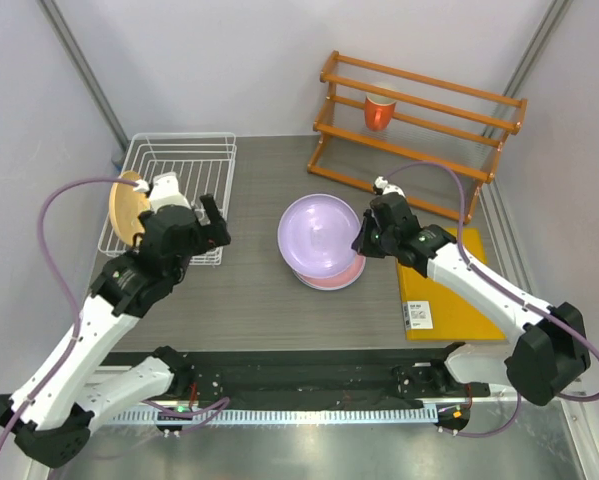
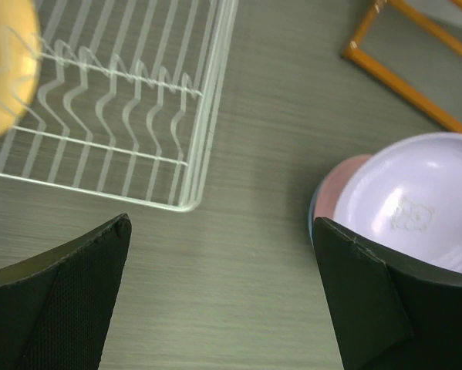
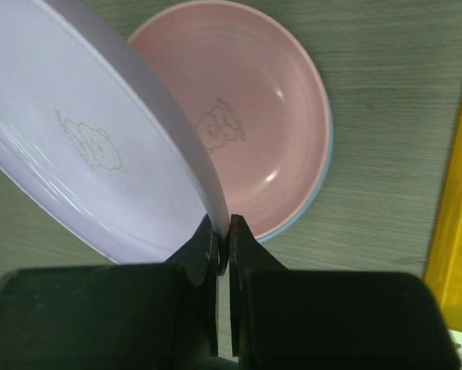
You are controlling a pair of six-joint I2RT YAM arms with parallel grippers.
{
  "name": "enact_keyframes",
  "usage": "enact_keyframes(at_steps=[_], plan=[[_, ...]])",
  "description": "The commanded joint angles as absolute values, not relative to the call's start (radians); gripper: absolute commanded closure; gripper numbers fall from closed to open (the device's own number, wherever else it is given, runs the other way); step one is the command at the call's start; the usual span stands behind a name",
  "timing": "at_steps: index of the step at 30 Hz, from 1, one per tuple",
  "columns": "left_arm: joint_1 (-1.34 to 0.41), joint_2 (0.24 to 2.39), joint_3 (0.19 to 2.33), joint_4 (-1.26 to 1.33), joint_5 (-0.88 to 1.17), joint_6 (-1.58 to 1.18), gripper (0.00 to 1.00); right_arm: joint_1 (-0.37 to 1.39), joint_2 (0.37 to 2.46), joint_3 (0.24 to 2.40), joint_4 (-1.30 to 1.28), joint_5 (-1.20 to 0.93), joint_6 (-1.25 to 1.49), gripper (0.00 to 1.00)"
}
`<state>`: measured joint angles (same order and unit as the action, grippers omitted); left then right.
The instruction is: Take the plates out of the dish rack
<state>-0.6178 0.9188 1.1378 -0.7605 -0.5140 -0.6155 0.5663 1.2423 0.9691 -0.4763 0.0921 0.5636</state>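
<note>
Four plates are in view, and only one is in the dish rack [image 1: 184, 150], which sits at the far left corner of the worktop [image 1: 259, 290]: the orange-yellow plate [image 1: 129, 205] stands on its edge at the left side of the rack. The other three you find near the middle of the worktop. The pink plate [image 3: 246, 116] lies flat on the light blue plate [image 3: 305, 205], of which only a thin rim shows under it. The lilac plate [image 3: 84, 154] is tilted above these two, its right rim raised. Your right end effector [image 3: 223, 227] is closed tight on that right rim, with one finger on each face of the plate. Whether the low left side of the lilac plate touches the pink one, you cannot tell from these views. Your left end effector [image 2: 221, 227] stands wide open and has hold of nothing; it is over the bare worktop just beside the near right corner of the rack, between the rack and the stack. An orange wooden shelf [image 1: 419, 110] with an orange-red cup [image 1: 379, 112] on it is at the far right corner, and a yellow board [image 1: 444, 300] lies along the right edge.
</note>
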Motion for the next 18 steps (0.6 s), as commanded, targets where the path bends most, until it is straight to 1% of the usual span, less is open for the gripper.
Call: enact_keyframes(at_steps=[1, 6, 12, 16, 18], plan=[[-0.620, 0.821, 1.144, -0.790, -0.739, -0.543, 0.00, 0.505, 1.284, 0.951, -0.480, 0.098, 0.569, 0.99], [-0.620, 0.753, 1.120, -0.790, -0.837, -0.500, 0.00, 0.394, 1.330, 0.937, -0.460, -0.037, 0.551, 0.99], [-0.620, 0.753, 1.104, -0.779, -0.957, -0.445, 0.01, 0.362, 1.381, 0.923, -0.407, -0.162, 0.531, 0.99], [-0.618, 0.790, 1.098, -0.765, -1.022, -0.414, 0.00, 0.359, 1.411, 0.917, -0.373, -0.230, 0.540, 0.99], [-0.618, 0.802, 1.097, -0.752, -1.045, -0.396, 0.01, 0.359, 1.422, 0.910, -0.367, -0.238, 0.548, 0.93]])
